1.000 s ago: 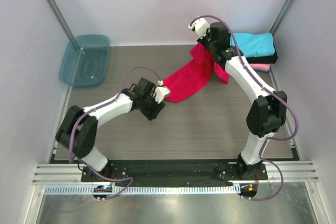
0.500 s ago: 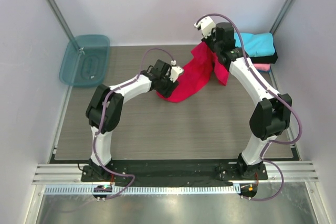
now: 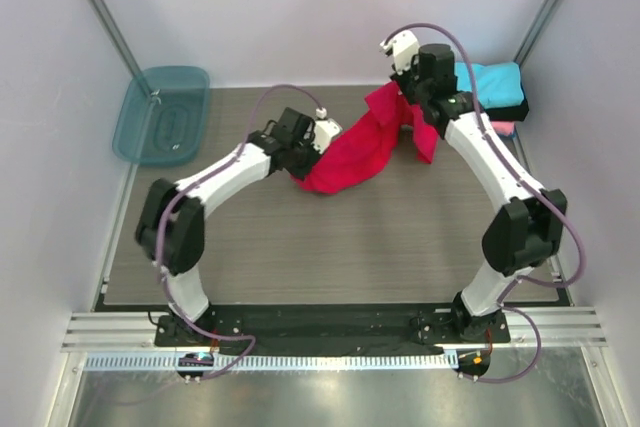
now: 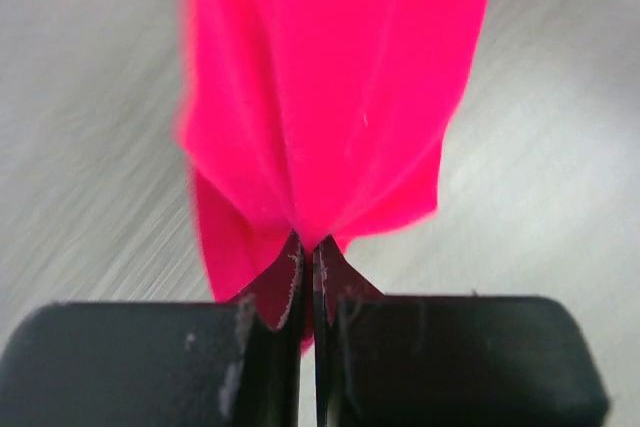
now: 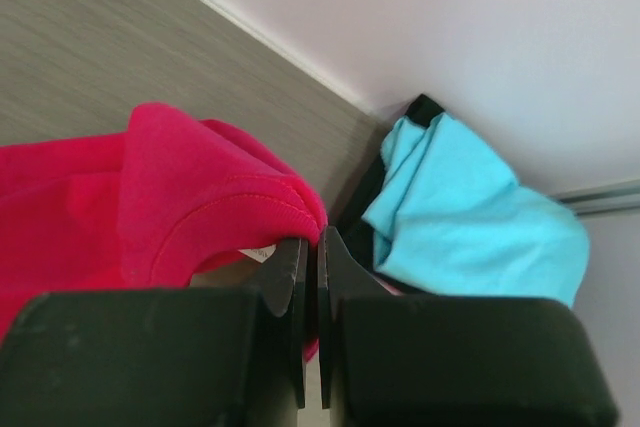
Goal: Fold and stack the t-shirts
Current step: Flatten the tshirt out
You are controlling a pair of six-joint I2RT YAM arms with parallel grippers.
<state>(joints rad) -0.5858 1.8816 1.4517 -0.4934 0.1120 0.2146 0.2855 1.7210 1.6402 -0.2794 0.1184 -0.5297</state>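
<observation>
The bright red t-shirt hangs slack between both grippers. My left gripper is shut on its lower left end; in the left wrist view the cloth fans out from the closed jaws. My right gripper is shut on the collar end, and the ribbed neckline bunches at the jaws. A folded stack lies at the back right: the cyan shirt on top, the black one under it, the pink one below that, a blue one at the bottom.
A translucent teal bin sits at the back left, tilted against the corner post. White walls close the table on three sides. The cyan shirt and the black one lie close behind the right gripper.
My left arm reached to the shirt's lower left end and its gripper went from open to shut on the cloth. The right gripper drifted slightly right with the collar.
</observation>
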